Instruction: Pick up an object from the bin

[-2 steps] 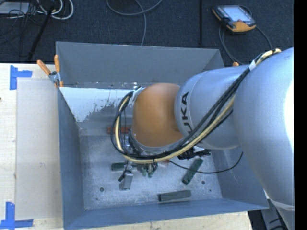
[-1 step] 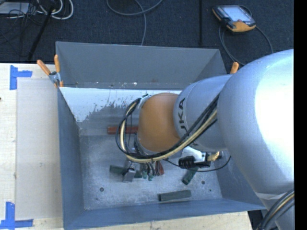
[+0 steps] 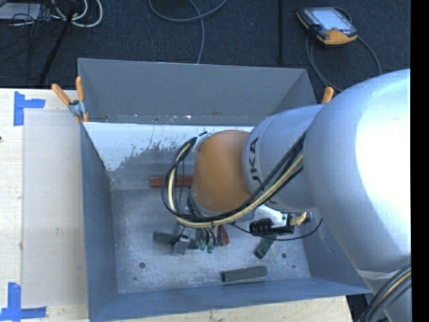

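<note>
- Centre low over the small dark grey piece (image 3: 165,237) on the bin (image 3: 100,180) floor, left of middle, then close squarely.
- Steer clear of the flat dark bar (image 3: 243,274) near the front wall.
- Gripper (image 3: 193,242): down just right of that grey piece; cannot tell how wide open, nor whether holding anything, tucked under the orange wrist cover (image 3: 221,170).

Silver arm (image 3: 362,173), orange wrist cover (image 3: 218,170), blk/yellow cables (image 3: 171,180).
</note>
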You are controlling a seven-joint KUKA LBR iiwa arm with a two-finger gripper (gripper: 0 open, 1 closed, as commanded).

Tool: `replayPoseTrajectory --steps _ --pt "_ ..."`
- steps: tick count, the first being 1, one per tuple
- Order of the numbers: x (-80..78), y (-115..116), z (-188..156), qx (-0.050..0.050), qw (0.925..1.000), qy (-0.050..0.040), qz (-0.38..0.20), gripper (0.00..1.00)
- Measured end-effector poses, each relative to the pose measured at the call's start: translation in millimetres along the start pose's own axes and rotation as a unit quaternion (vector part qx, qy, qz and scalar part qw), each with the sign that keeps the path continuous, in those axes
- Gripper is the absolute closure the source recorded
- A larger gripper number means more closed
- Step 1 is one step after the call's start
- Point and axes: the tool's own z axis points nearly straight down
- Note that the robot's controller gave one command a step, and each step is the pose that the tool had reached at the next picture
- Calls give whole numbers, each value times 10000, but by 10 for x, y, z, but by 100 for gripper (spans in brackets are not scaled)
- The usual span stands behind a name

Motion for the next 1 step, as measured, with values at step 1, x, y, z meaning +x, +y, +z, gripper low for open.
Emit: replayPoseTrajectory --steps 1 --pt "6 -343 -1910 -18 9996 -45 -264 100"
